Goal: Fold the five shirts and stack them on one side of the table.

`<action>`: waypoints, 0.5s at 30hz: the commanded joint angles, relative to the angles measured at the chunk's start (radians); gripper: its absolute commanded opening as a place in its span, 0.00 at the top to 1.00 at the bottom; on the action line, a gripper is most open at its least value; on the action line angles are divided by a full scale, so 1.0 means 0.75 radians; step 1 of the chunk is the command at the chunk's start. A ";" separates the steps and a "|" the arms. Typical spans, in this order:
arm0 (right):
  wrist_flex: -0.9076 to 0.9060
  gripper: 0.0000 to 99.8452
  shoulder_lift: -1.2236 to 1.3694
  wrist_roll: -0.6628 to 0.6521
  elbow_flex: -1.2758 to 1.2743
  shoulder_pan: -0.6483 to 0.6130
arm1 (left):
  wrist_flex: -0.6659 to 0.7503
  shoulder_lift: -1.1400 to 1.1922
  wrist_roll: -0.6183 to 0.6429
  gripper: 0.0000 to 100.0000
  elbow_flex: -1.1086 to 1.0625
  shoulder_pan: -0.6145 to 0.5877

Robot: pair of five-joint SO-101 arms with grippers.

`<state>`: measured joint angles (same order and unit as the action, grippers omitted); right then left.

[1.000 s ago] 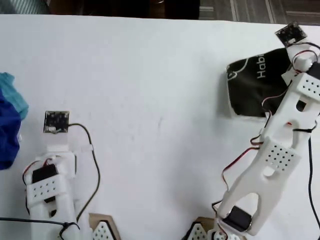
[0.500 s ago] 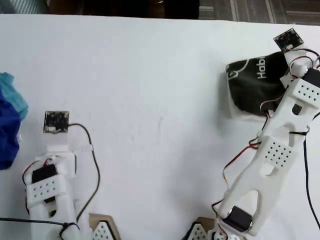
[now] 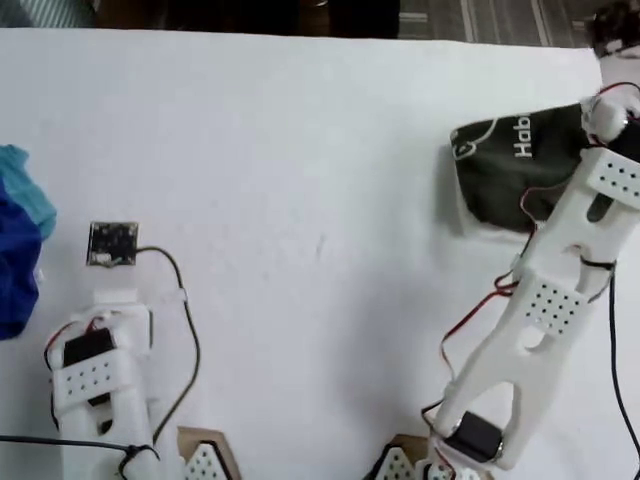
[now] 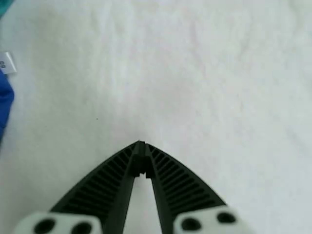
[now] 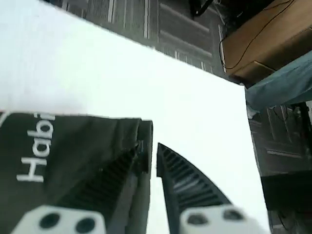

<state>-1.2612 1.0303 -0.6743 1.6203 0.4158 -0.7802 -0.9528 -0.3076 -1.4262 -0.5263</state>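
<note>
Here is the left hand (image 4: 140, 157), and it is sitting fully closed, its two black fingers (image 4: 112, 190) meeting tip to tip with nothing caught between them, hovering over bare white surface (image 3: 300, 150). Off to that hand's left side, near but not touching, a blue shirt (image 3: 15, 265) is lying crumpled at the surface's edge. A teal shirt (image 3: 28, 190) is bunching up just beyond it, farther from the left arm (image 3: 95, 370), and a small white tag (image 4: 6, 64) is poking out by the blue cloth. Well apart, across the surface, the right arm (image 3: 545, 300) is stretching out over the black shirt (image 3: 500, 170), which is lying folded into a rough square with white print showing. The right hand (image 5: 149, 147) is down at that shirt's outer edge, the one away from the left arm, and its fingers are standing only a narrow slit apart. One finger (image 5: 109, 183) is lying over the dark cloth, the other (image 5: 187, 183) is over white surface just past the edge, and the folded edge itself is running right along the slit. Whether the cloth is actually being pinched, I cannot tell; the gap is reading as narrow, not closed. Ahead of the right hand's fingertips the surface is ending, and carpeted floor (image 5: 161, 29) is showing beyond it.
</note>
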 commanded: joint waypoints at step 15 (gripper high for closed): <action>0.557 0.98 0.470 0.068 -0.027 0.054 | 0.020 -0.020 0.010 0.97 0.003 0.000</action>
<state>-0.8684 1.3679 -0.6299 1.5865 0.4419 -0.7802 -0.9528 -0.3076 -1.4262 -0.5247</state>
